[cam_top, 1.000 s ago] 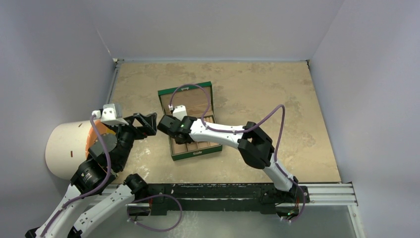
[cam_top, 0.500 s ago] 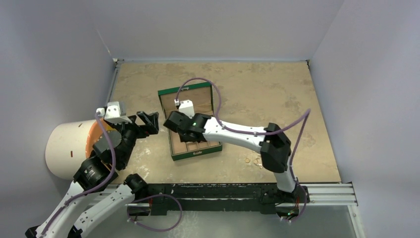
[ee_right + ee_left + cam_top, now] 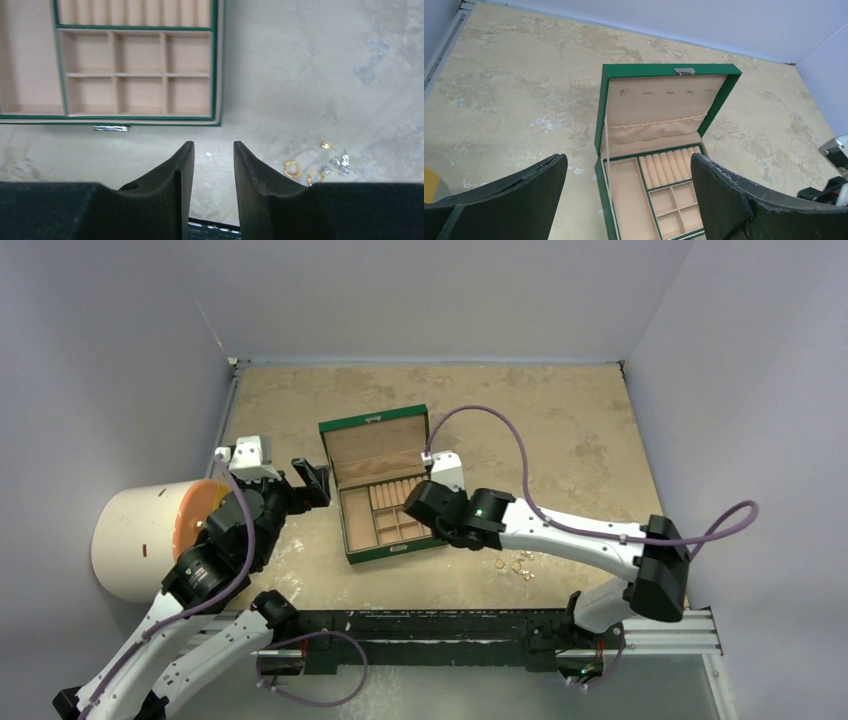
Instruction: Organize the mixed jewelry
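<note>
Lower right of the right wrist view: the mixed jewelry lies loose on the bench in a small cluster. It has two gold rings side by side, a few silvery bits just right of them, and one tiny gold piece above. All of it is on bare bench outside the green box, below and right of the box's front right corner.

Right gripper comes in from the bottom edge, jaws a narrow gap apart, nothing between them, touching nothing. It hangs over bench just below the box's front wall. The jewelry is off to its right, apart from the fingers. In the top view the cluster sits just below the right arm.

Left gripper is spread wide and holds nothing. Its fingers frame the box in the left wrist view. The top view puts it just left of the box.

Box lid is up, tan lining, latch at the lid's top edge. The tray has roll rows and small square compartments.

Far left of the top view: white cylinder with an orange face, beside the left arm.
</note>
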`<move>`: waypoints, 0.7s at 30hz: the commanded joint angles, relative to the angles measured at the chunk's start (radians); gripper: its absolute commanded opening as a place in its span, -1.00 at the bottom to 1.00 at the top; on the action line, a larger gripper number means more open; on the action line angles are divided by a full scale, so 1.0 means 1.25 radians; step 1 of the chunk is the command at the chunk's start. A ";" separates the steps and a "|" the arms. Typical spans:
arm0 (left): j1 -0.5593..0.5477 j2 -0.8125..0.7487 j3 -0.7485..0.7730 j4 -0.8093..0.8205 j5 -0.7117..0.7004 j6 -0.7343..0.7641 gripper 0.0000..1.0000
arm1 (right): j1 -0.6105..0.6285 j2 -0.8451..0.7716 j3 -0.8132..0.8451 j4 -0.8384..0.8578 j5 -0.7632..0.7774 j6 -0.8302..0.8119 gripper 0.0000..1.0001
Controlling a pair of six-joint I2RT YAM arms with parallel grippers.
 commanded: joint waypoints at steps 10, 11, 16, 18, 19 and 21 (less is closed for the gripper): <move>0.010 0.038 -0.003 0.047 0.052 0.010 0.88 | -0.160 -0.229 -0.260 -0.008 -0.080 0.082 -0.24; 0.010 0.038 -0.002 0.047 0.053 0.010 0.88 | -0.173 -0.233 -0.271 -0.007 -0.092 0.088 -0.24; 0.010 0.044 -0.003 0.047 0.057 0.012 0.88 | -0.218 -0.243 -0.325 -0.013 -0.114 0.131 -0.27; 0.010 0.045 -0.003 0.047 0.059 0.012 0.88 | -0.235 -0.242 -0.340 -0.009 -0.134 0.141 -0.31; 0.010 0.046 -0.003 0.047 0.061 0.013 0.88 | -0.237 -0.242 -0.346 -0.004 -0.143 0.147 -0.33; 0.010 0.046 -0.003 0.048 0.062 0.012 0.88 | -0.238 -0.243 -0.362 0.009 -0.167 0.160 -0.34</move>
